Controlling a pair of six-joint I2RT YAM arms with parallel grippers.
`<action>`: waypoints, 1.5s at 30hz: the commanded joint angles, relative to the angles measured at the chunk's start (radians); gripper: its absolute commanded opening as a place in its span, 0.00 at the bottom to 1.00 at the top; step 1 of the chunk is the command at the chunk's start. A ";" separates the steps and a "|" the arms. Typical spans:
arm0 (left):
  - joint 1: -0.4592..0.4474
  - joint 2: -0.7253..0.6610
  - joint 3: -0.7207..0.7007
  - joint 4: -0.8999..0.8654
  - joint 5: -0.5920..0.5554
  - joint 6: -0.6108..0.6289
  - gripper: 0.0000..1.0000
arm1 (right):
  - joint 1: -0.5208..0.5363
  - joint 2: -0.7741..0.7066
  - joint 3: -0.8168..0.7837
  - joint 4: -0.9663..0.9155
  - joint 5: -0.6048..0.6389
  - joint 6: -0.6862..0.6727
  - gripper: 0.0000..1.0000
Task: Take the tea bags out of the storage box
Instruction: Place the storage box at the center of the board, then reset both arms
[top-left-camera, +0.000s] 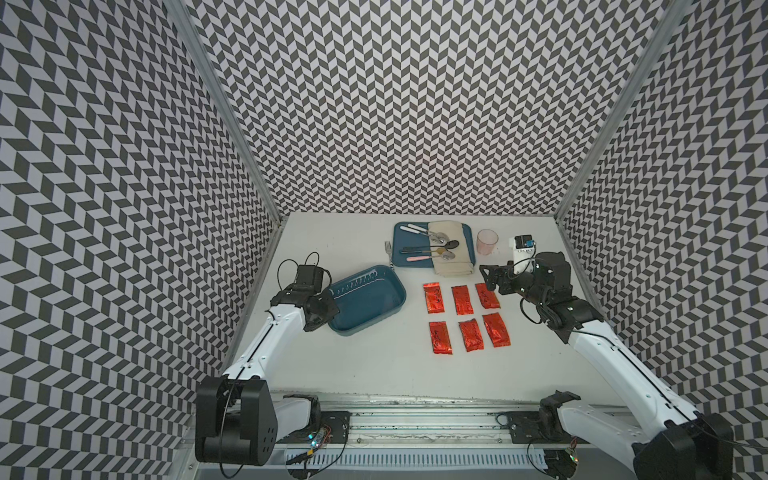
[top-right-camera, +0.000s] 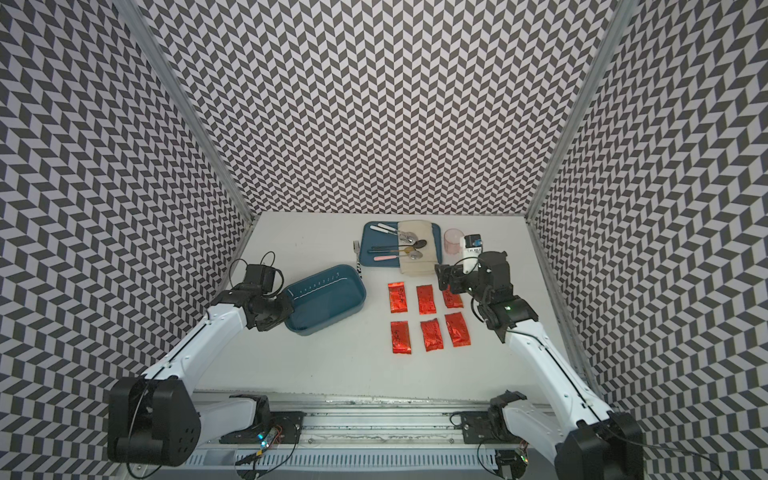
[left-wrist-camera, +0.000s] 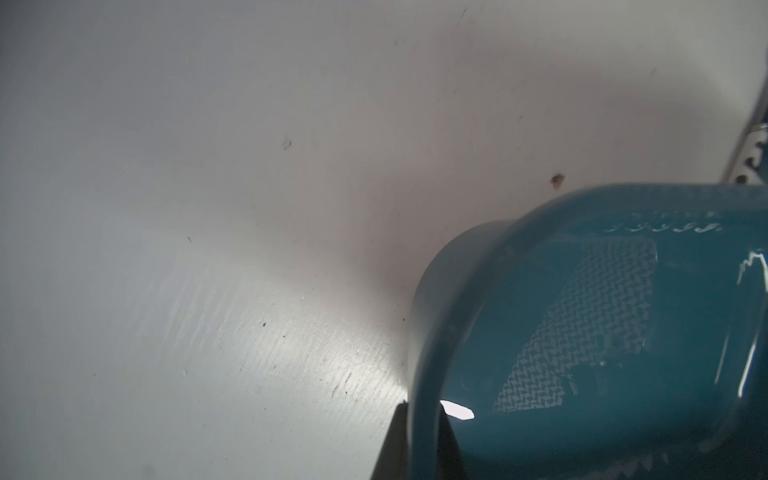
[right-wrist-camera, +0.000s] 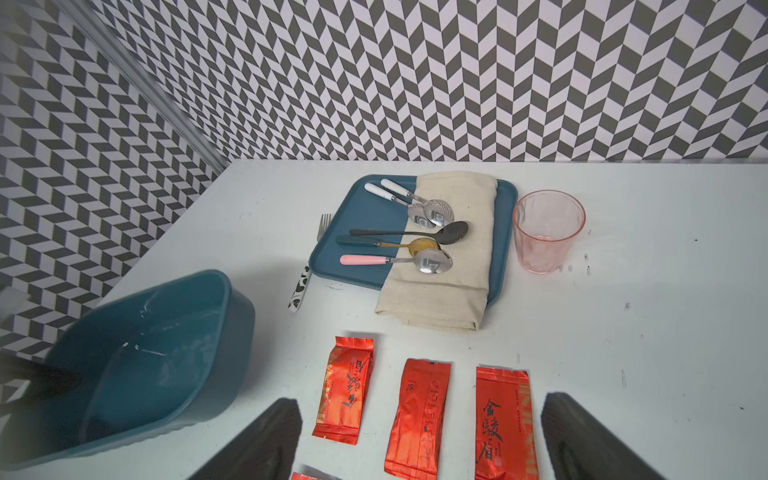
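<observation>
On the desk (top-left-camera: 374, 374), I saw the storage box (top-left-camera: 370, 303) sitting near the left edge, with my left tool (top-left-camera: 326, 309) clenched on its left wall. All six tea bags (top-left-camera: 462, 300) lay flat outside it in two rows of three, toward the right edge. My right tool (top-left-camera: 489, 279) hung released above the far row.
</observation>
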 joint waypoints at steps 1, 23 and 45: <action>-0.011 0.015 -0.019 0.098 0.008 -0.057 0.06 | 0.005 -0.035 -0.047 0.087 -0.010 0.019 0.95; -0.417 -0.573 -0.363 0.984 -0.693 0.297 1.00 | -0.006 -0.213 -0.392 0.530 0.453 -0.023 1.00; -0.102 0.130 -0.688 2.102 -0.461 0.646 1.00 | -0.110 0.376 -0.679 1.576 0.518 -0.166 1.00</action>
